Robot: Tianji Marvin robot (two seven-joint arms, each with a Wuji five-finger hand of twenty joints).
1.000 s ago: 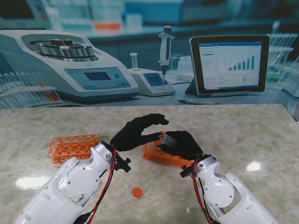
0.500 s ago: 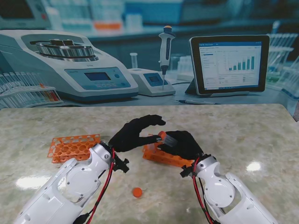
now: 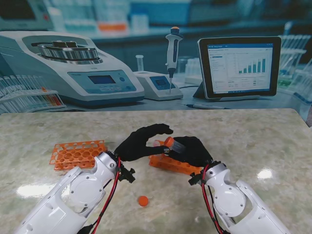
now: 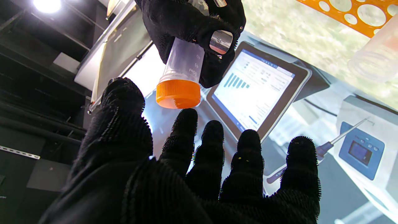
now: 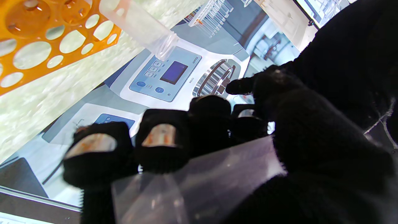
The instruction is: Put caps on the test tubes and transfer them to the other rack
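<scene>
My right hand (image 3: 191, 151) is shut on a clear test tube (image 4: 185, 60) that carries an orange cap (image 3: 169, 142). The capped end points toward my left hand (image 3: 143, 141), which arches over it with fingers (image 4: 214, 146) spread and nothing held. In the left wrist view the orange cap (image 4: 178, 93) hangs just off those fingertips without touching them. Under both hands lies an orange rack (image 3: 168, 164) with an uncapped tube (image 5: 141, 28) in it. A second orange rack (image 3: 78, 154) sits to the left. The held tube (image 5: 199, 180) shows at the bottom of the right wrist view.
A loose orange cap (image 3: 143, 200) lies on the marble table (image 3: 253, 141), nearer to me than the hands. Behind the table's far edge a backdrop shows a centrifuge (image 3: 73, 68), a pipette (image 3: 172, 48) and a tablet (image 3: 239, 66).
The tube's orange cap, partly hidden by my left fingers a second ago, now shows clearly. My left hand's fingers have shifted slightly around it. The right hand has barely moved.
</scene>
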